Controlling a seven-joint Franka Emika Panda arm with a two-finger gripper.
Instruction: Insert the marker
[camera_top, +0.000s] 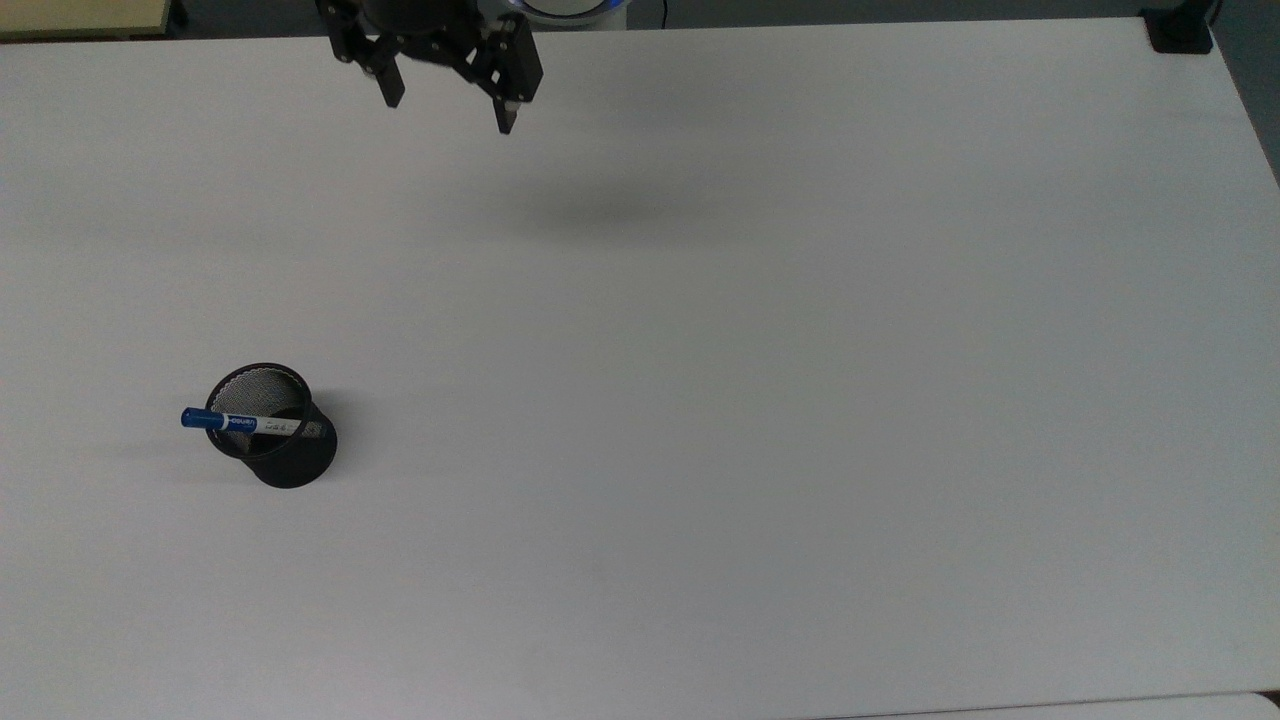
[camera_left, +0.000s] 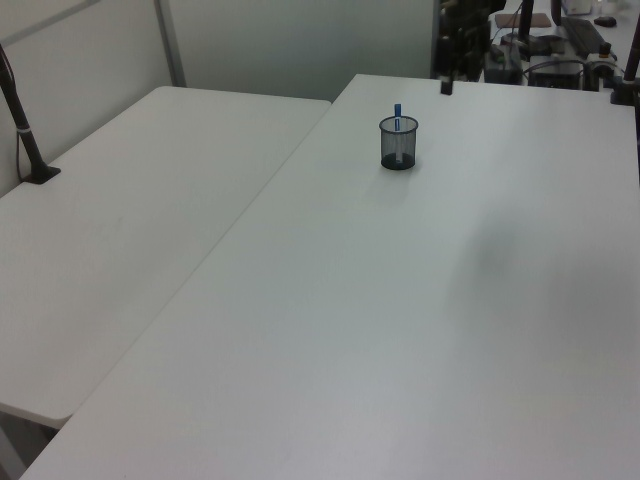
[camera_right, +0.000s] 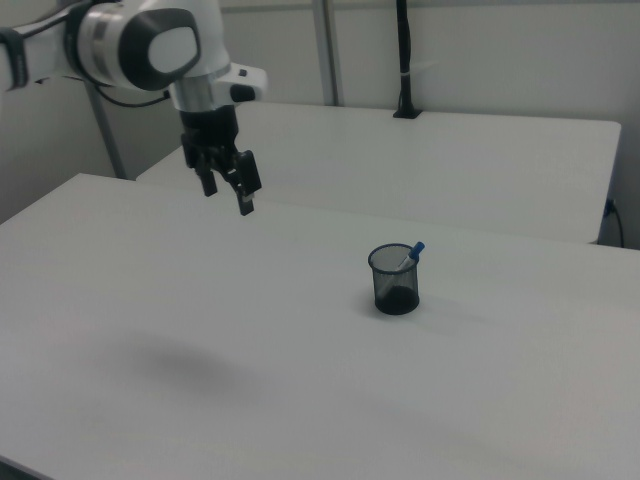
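Observation:
The marker (camera_top: 237, 422), white-barrelled with a blue cap, stands leaning inside the black mesh cup (camera_top: 272, 426), its blue cap poking over the rim (camera_right: 416, 249) (camera_left: 397, 110). The cup (camera_right: 395, 279) (camera_left: 398, 143) stands upright on the white table (camera_top: 760, 380). My gripper (camera_top: 449, 108) hangs open and empty high above the table's far edge in the top view, well away from the cup. In the right view the gripper (camera_right: 228, 200) is up and to the left of the cup. Its dark fingers (camera_left: 446, 86) show behind the cup in the left view.
A second white table (camera_left: 120, 230) adjoins at the left view's left, with a black clamp post (camera_left: 25, 130) on it. Another black post (camera_right: 404, 60) stands at the back in the right view. A black clamp (camera_top: 1180, 30) sits at the top view's upper right corner.

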